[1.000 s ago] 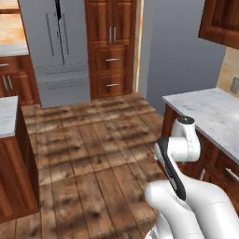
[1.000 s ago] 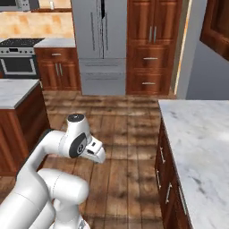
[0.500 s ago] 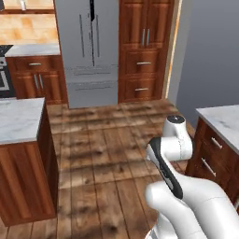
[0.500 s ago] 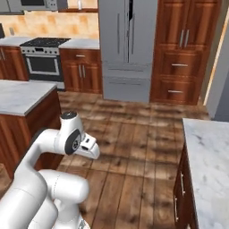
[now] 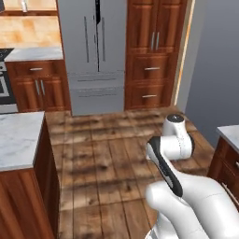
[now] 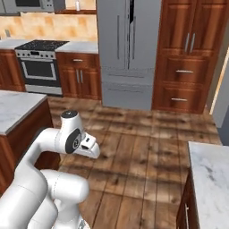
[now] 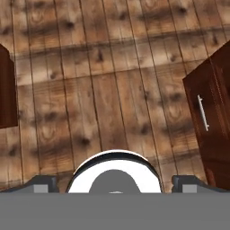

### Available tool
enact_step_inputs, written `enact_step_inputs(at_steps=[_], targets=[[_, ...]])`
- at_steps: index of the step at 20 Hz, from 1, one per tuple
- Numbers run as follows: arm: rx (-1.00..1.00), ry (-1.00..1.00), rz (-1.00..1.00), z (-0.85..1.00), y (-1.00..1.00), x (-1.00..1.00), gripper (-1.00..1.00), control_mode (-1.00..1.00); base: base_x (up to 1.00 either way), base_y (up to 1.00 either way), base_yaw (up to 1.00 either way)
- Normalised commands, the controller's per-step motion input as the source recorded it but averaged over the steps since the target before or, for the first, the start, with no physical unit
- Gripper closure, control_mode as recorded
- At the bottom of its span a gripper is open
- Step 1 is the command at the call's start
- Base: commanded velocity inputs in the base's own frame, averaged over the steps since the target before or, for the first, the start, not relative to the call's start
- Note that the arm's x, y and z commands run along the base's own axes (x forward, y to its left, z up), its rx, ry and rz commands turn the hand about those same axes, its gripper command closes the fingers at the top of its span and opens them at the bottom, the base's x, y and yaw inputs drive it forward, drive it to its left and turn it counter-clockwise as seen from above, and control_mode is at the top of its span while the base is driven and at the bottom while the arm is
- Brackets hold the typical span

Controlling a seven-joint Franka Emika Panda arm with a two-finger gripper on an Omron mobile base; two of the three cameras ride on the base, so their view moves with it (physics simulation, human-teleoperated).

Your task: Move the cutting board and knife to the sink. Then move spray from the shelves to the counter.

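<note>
My gripper (image 7: 116, 182) hangs over bare wood floor (image 7: 103, 90), open, with nothing between its dark fingertips (image 7: 45, 183). The arm is folded close to the base, its hand (image 6: 88, 146) pointing down. The marble counter shows as an island (image 5: 18, 140) on the left and a corner (image 6: 210, 179) on the right. High on the far wall a brown shelf plank (image 6: 82, 11) carries a slim pale thing (image 6: 78, 5), too small to say if it is the spray. The cutting board, the knife and the sink are out of view.
A steel fridge (image 5: 95, 56) stands straight ahead, with tall wooden cabinets (image 5: 154, 51) to its right and a stove (image 6: 40, 62) to its left. Under the hand, a cabinet with a metal handle (image 7: 211, 117) stands at the right. Open floor (image 5: 107, 154) lies between the counters.
The whole picture has shifted: the base has turned left, so fridge and cabinets slid right and the stove came into view. The arm keeps its folded pose, the gripper stays open.
</note>
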Motion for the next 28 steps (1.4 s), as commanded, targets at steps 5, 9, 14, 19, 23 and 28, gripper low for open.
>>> enact_step_inputs(at_steps=[5,9,14,19,23,28], targets=[[0.00,0.00,0.00,0.00,0.00,0.00,-1.00,1.00,0.72,0.00,0.02],[0.00,0.00,0.00,0.00,0.00,0.00,-1.00,1.00,0.71,0.00,0.01],[0.00,0.00,0.00,0.00,0.00,0.00,-1.00,1.00,0.63,0.01,0.00],[0.00,0.00,0.00,0.00,0.00,0.00,-1.00,1.00,0.67,0.00,0.00],[0.00,0.00,0.00,0.00,0.00,0.00,-1.00,1.00,0.67,0.01,0.00],[0.00,0.00,0.00,0.00,0.00,0.00,-1.00,1.00,0.69,0.03,0.00]])
